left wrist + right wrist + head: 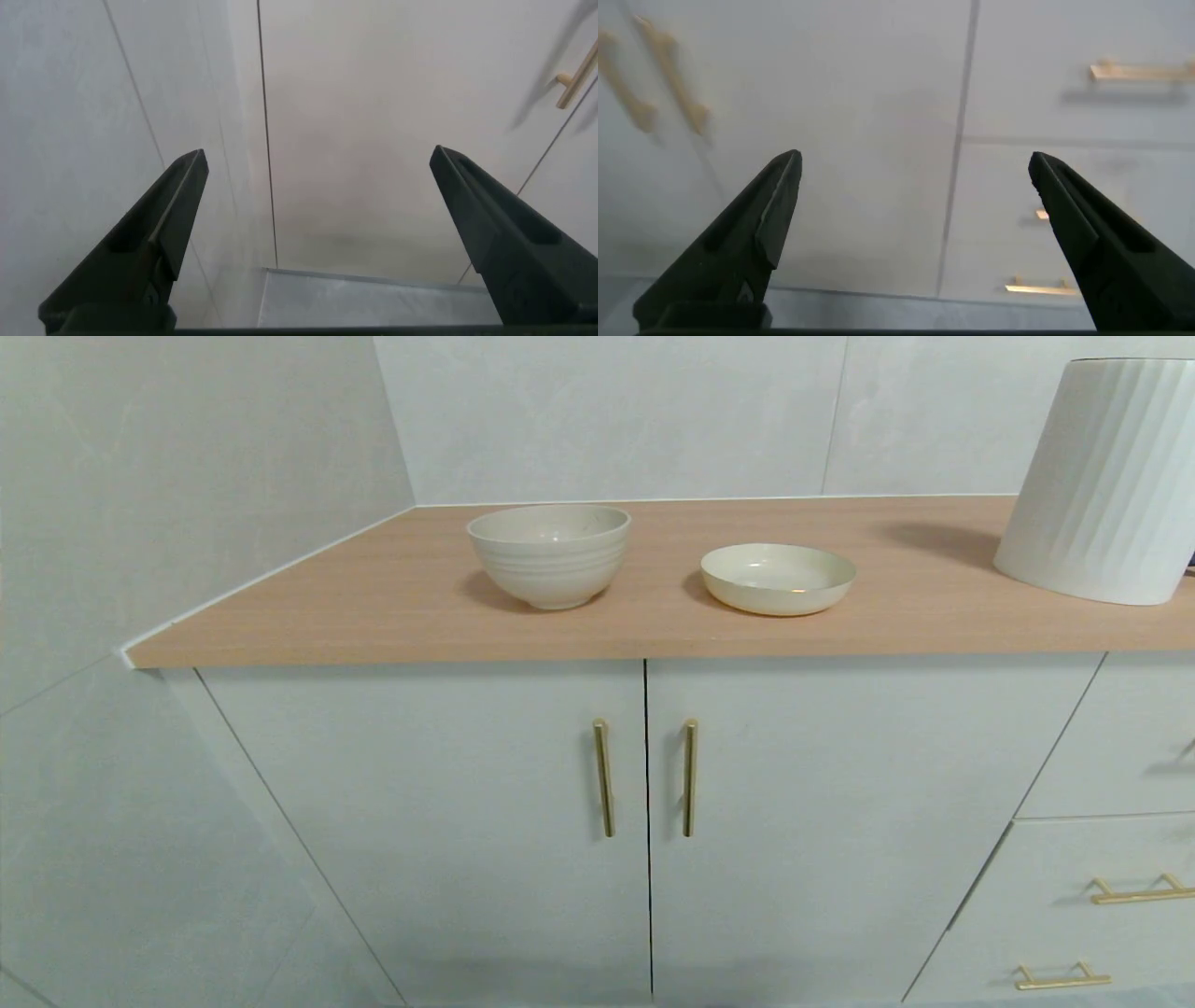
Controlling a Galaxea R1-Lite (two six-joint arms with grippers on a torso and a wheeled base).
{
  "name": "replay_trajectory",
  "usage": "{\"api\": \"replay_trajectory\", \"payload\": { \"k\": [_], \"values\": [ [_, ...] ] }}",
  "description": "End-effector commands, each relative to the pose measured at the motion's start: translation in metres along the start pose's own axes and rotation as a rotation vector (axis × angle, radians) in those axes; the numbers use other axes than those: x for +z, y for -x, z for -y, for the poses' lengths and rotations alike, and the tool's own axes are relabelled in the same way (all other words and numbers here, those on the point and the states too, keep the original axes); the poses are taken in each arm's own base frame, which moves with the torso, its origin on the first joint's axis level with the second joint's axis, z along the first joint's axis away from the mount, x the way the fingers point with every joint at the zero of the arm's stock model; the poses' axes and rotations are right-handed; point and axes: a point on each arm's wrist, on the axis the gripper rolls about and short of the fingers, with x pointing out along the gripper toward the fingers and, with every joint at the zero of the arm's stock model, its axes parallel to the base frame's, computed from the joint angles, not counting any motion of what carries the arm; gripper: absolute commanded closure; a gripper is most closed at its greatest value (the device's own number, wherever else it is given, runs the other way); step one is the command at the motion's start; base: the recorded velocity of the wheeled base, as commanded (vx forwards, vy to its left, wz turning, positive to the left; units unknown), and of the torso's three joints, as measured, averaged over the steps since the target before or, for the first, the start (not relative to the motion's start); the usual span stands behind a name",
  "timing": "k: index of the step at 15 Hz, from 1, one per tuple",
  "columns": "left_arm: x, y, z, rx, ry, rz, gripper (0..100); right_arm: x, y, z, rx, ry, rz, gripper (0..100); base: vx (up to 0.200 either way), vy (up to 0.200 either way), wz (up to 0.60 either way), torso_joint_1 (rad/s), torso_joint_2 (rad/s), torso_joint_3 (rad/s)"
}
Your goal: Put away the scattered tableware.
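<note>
L gripper wide open, its 2 dark, tapered fingers set well apart, empty. R gripper in matching pose: 2 dark fingers spread to approx. the same width, also empty. Both wrists held level, fingers pointing fwd.

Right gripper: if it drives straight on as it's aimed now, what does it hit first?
Most likely the white cabinet front, roughly at the vertical seam beside the drawers. The right gripper is open, and nothing shows between it and the panel. How far off the panel is remains unclear.
</note>
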Motion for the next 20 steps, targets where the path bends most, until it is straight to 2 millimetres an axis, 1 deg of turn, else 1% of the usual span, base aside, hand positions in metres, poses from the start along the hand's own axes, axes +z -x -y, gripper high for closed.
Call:
{"api": "replay_trajectory", "payload": {
  "k": [1,2,3,4,5,6,7,10,11,12,13,15,17,18,19,20],
  "values": [
    [0.0,0.0,0.0,0.001,0.0,0.0,0,0.067,-0.067,-0.001,0.162,-0.044,-0.214,0,0.0,0.0,0.0,0.0,0.0,0.0],
    [0.0,0.0,0.0,0.001,0.0,-0.001,0,0.074,-0.094,-0.001,0.211,-0.062,-0.289,0,0.0,0.0,0.0,0.0,0.0,0.0],
    [0.0,0.0,0.0,0.001,0.0,0.0,0,0.078,-0.125,-0.002,0.245,-0.076,-0.356,0,0.0,0.0,0.0,0.0,0.0,0.0],
    [0.0,0.0,0.0,0.001,0.0,-0.001,0,0.083,-0.152,-0.007,0.3,-0.081,-0.383,0,0.0,0.0,0.0,0.0,0.0,0.0],
    [0.0,0.0,0.0,0.001,0.0,0.0,0,0.086,-0.171,-0.014,0.339,-0.094,-0.394,0,0.0,0.0,0.0,0.0,0.0,0.0],
    [0.0,0.0,0.0,0.001,0.0,-0.001,0,0.085,-0.192,-0.024,0.383,-0.097,-0.409,0,0.0,0.0,0.0,0.0,0.0,0.0],
    [0.0,0.0,0.0,0.001,0.0,-0.001,0,0.085,-0.206,-0.039,0.455,-0.085,-0.408,0,0.0,0.0,0.0,0.0,0.0,0.0],
    [0.0,0.0,0.0,0.001,0.0,0.0,0,0.089,-0.231,-0.079,0.607,-0.086,-0.44,0,0.0,0.0,0.0,0.0,0.0,0.0],
    [0.0,0.0,0.0,0.001,0.0,-0.001,0,0.089,-0.232,-0.089,0.64,-0.1,-0.452,0,0.0,0.0,0.0,0.0,0.0,0.0],
    [0.0,0.0,0.0,0.001,0.0,-0.001,0,0.088,-0.235,-0.107,0.697,-0.124,-0.48,0,0.0,0.0,0.0,0.0,0.0,0.0],
    [0.0,0.0,0.0,0.001,0.0,-0.001,0,0.087,-0.239,-0.119,0.733,-0.124,-0.495,0,0.0,0.0,0.0,0.0,0.0,0.0],
    [0.0,0.0,0.0,0.001,0.0,0.0,0,0.08,-0.256,-0.136,0.75,-0.118,-0.527,0,0.0,0.0,0.0,0.0,0.0,0.0],
    [0.0,0.0,0.0,0.001,0.0,0.0,0,0.065,-0.269,-0.15,0.751,-0.138,-0.584,0,0.0,0.0,0.0,0.0,0.0,0.0],
    [0.0,0.0,0.0,0.001,0.0,0.0,0,0.055,-0.274,-0.16,0.764,-0.137,-0.606,0,0.0,0.0,0.0,0.0,0.0,0.0],
    [0.0,0.0,0.0,0.001,0.0,0.0,0,0.048,-0.274,-0.166,0.773,-0.13,-0.614,0,0.0,0.0,0.0,0.0,0.0,0.0],
    [0.0,0.0,0.0,0.001,0.0,0.0,0,0.036,-0.281,-0.174,0.781,-0.135,-0.61,0,0.0,0.0,0.0,0.0,0.0,0.0]
  ]
}}
